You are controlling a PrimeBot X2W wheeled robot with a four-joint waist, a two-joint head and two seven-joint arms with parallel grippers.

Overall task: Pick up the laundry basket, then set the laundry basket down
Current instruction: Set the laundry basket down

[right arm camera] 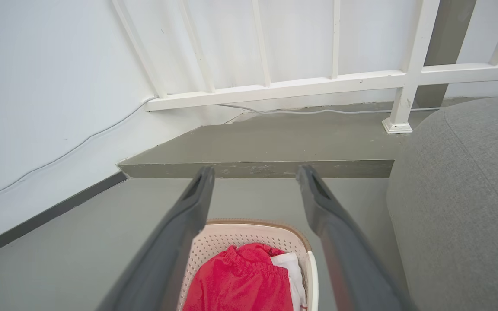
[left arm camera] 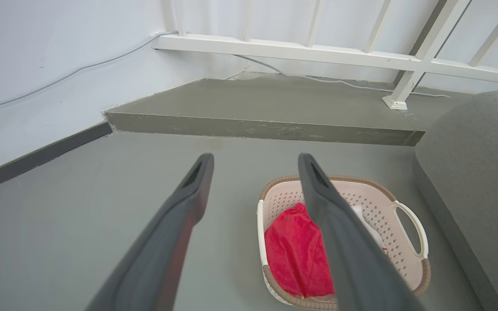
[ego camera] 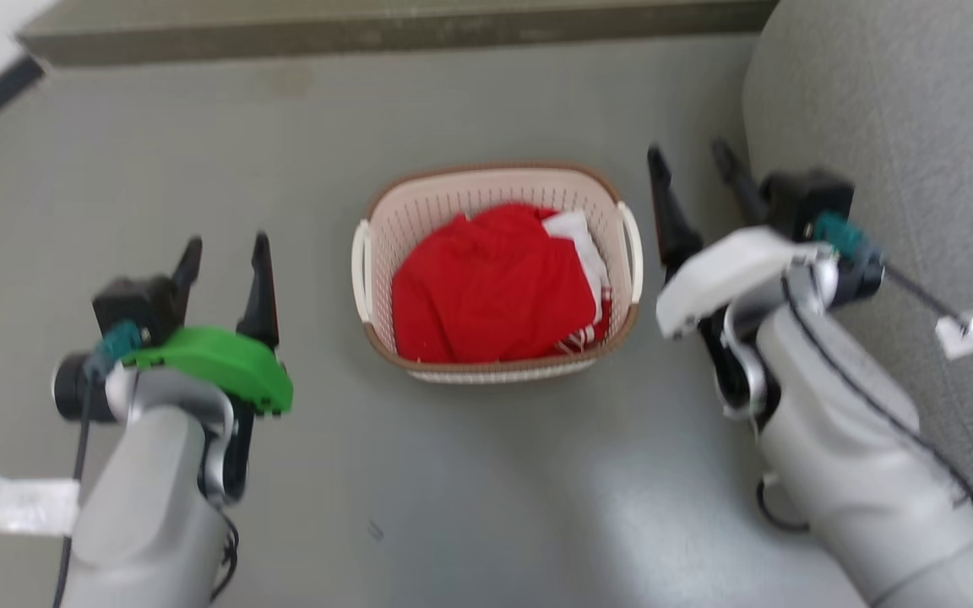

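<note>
Left tool [ego camera: 226, 245] and right tool [ego camera: 688, 154] — both spread — flank the laundry basket [ego camera: 495, 170], apparently resting on floor [ego camera: 453, 473].

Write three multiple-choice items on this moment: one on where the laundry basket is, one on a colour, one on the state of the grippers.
1. Where is the laundry basket?
A. On the grey floor, between the two arms
B. On a table
C. Lifted in the air by both arms

2. What colour is the large garment in it?
A. Blue
B. Red
C. Green

3. How are the left gripper and the right gripper?
A. Both shut on the handles
B. Both open, holding nothing
C. One open, one shut on the rim

Answers:
1. A: the head view shows it resting on the floor with an arm to each side.
2. B: red cloth covers most of the inside.
3. B: each pair of fingers is spread and clear of the basket.
</note>
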